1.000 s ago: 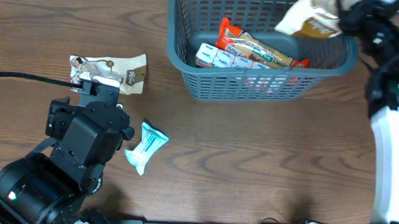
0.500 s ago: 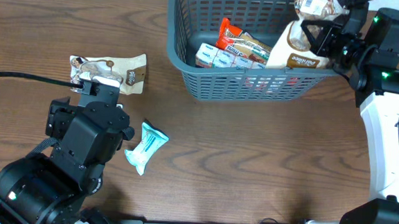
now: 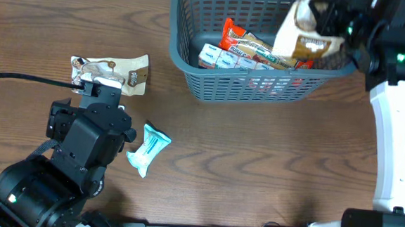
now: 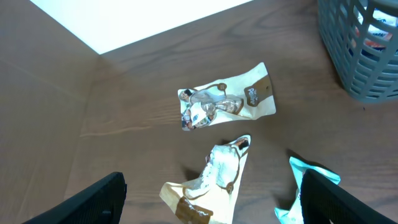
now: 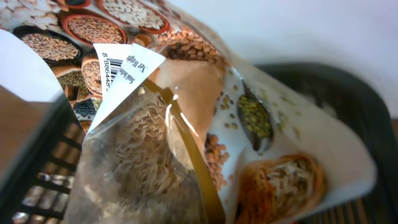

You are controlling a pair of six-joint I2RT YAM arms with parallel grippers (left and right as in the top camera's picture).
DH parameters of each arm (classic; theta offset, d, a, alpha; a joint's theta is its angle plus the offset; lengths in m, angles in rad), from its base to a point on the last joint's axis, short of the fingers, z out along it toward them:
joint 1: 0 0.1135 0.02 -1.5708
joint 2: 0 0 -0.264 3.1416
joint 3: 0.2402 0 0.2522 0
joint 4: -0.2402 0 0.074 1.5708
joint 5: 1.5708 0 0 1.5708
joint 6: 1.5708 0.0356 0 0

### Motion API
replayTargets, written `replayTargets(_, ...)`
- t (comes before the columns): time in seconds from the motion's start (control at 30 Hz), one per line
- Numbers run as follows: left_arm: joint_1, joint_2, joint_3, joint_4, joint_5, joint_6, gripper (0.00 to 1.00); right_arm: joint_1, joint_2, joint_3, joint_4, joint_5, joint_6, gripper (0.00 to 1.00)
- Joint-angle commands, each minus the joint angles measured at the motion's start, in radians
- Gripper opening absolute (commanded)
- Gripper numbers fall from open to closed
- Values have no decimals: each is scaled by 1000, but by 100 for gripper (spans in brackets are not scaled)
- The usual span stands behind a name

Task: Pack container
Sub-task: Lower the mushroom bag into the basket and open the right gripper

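Over the container, right end effector grips grain packet; left end effector open.

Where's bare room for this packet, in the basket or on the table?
Inside the container, bare floor shows by its left wall, beside the orange bar. On the table, wood is free in front of the container, right of the teal packet. Crowded: around the left arm.

The container runs off the overhead view's top edge.
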Motion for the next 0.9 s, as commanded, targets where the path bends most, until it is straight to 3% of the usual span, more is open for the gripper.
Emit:
replayTargets(0.0, 5, -2, 13, -3, -11, 5, 78, 31, 91, 132, -87, 48, -65, 7)
replayTargets(0.2, 5, -2, 13, -3, -11, 5, 78, 41, 240, 267, -296, 66, -135, 3)
replayTargets(0.5, 5, -2, 13, -3, -11, 5, 78, 80, 309, 267, -375, 267, -215, 9)
replayTargets(0.87, 5, -2, 13, -3, -11, 5, 79, 80, 385, 267, -436, 276, -229, 7)
